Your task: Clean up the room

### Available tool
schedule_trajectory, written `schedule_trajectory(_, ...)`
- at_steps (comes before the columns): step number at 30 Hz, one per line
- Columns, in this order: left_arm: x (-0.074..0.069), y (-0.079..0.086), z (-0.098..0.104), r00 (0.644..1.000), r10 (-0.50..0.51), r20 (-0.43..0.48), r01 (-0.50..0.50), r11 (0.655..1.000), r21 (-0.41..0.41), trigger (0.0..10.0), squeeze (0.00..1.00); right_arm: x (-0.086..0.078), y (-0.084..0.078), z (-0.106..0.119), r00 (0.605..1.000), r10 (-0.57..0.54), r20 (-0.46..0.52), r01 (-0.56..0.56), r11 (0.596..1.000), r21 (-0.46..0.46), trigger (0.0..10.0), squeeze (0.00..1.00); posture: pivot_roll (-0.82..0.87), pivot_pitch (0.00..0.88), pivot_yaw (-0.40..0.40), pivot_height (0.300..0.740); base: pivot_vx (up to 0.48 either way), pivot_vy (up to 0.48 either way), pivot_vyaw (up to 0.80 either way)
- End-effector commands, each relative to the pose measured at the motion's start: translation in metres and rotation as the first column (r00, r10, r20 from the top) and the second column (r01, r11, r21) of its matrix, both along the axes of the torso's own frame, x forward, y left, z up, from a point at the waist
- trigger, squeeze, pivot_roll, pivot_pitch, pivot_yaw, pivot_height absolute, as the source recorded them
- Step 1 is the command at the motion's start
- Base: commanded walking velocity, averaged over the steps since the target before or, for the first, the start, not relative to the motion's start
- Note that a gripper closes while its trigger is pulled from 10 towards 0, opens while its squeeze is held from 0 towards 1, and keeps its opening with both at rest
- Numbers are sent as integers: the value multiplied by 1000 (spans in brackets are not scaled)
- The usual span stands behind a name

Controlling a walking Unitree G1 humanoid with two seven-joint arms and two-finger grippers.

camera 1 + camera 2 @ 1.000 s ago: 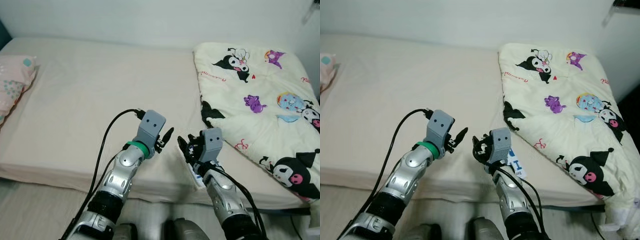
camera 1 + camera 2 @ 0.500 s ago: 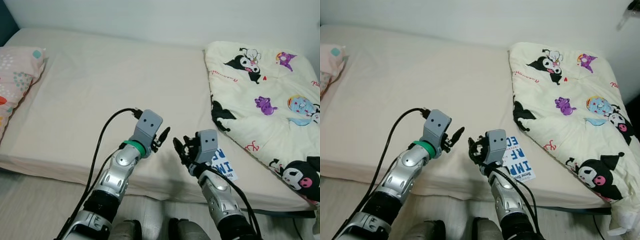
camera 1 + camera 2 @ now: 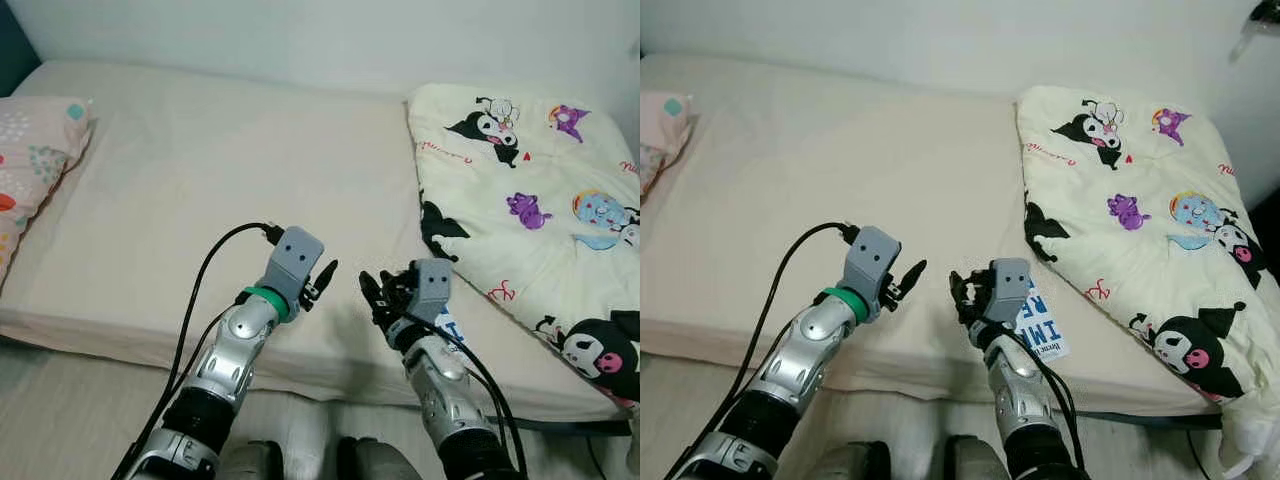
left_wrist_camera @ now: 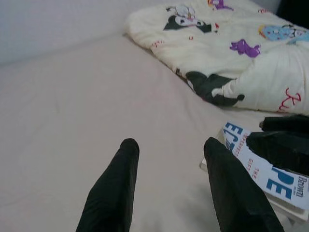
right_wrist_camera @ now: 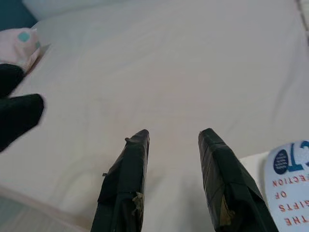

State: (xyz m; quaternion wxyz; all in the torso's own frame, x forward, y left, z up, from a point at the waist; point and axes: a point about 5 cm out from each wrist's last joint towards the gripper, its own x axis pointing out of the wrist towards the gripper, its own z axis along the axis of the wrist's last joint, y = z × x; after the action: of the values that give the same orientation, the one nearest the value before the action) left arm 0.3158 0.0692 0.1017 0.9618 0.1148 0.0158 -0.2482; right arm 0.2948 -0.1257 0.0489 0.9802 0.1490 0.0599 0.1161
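A white book with blue lettering [image 3: 1043, 325] lies on the beige bed sheet [image 3: 200, 180] near the front edge, partly hidden under my right wrist. My right gripper [image 3: 378, 291] hovers open just left of the book [image 5: 289, 179], with nothing between its fingers. My left gripper [image 3: 322, 281] is also open, a hand's width to the left of the right one and well above the sheet. In the left wrist view the book [image 4: 260, 164] sits to the right of the left gripper [image 4: 169, 145]. A cream quilt with cartoon characters [image 3: 540, 200] lies crumpled on the right side of the bed.
A pink patterned pillow [image 3: 30, 160] rests at the bed's left end. A pale wall runs behind the bed. The floor [image 3: 60, 400] shows in front of the mattress edge, with my feet below.
The view shifted early on as the camera moved. My right arm has since slid to the right over the book, covering more of it. Both grippers stay open.
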Motion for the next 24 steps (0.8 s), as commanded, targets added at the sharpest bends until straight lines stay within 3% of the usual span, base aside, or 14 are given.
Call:
schedule_trajectory(1, -3, 0, -6, 1000, 3, -23, -3, 1000, 8, 10000, 0, -4, -3, -5, 1000, -12, -26, 12, 1000, 13, 10000, 0, -69, 59, 18, 690, 0, 0, 0)
schedule_trajectory(13, -3, -2, -4, 1000, 4, -18, -4, 1000, 3, 10000, 0, -3, -6, -3, 1000, -23, -20, 24, 999, 23, 10000, 0, -70, 65, 18, 655, 0, 0, 0)
schedule_trajectory(24, -1, -2, -1, 1000, -3, -14, 3, 1000, 4, 10000, 0, -1, -22, 1, 996, -87, -13, 87, 995, 40, 10000, 0, -76, 73, 34, 610, 0, 0, 0)
